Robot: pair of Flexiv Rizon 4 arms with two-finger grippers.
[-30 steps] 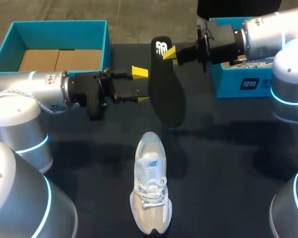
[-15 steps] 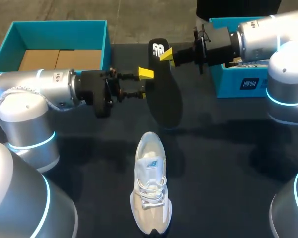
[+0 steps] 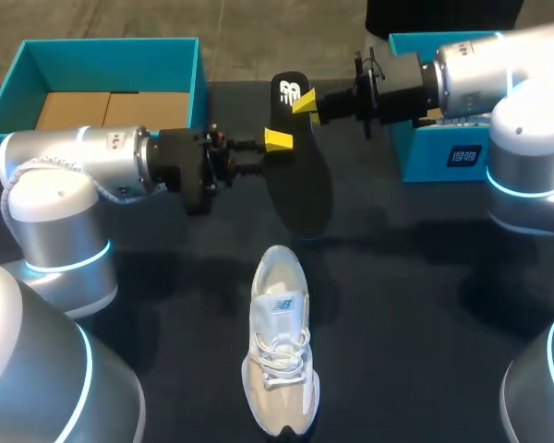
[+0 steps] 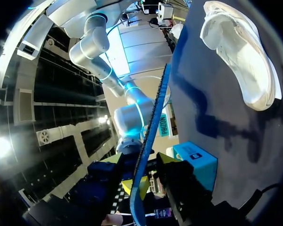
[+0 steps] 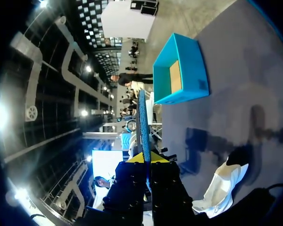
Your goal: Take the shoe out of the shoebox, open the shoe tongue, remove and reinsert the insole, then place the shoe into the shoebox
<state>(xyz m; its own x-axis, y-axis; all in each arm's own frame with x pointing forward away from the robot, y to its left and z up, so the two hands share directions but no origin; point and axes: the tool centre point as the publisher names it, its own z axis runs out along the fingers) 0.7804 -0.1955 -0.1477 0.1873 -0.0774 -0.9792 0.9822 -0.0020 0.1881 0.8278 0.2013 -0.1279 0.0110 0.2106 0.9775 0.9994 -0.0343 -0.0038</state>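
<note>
Black insole (image 3: 300, 175) aloft at upper centre, above the tabletop (image 3: 425, 277), its heel end clenched in the jaws of the right gripper (image 3: 305, 100). The left gripper (image 3: 279, 140) is at its edge; gripping or not, cannot tell. Light, thin and floppy, I judge (best held near the stiffer heel). The right wrist view shows it edge-on between yellow tips; the head view shows its flat face. White shoe (image 3: 280, 351) lies lower centre.
</note>
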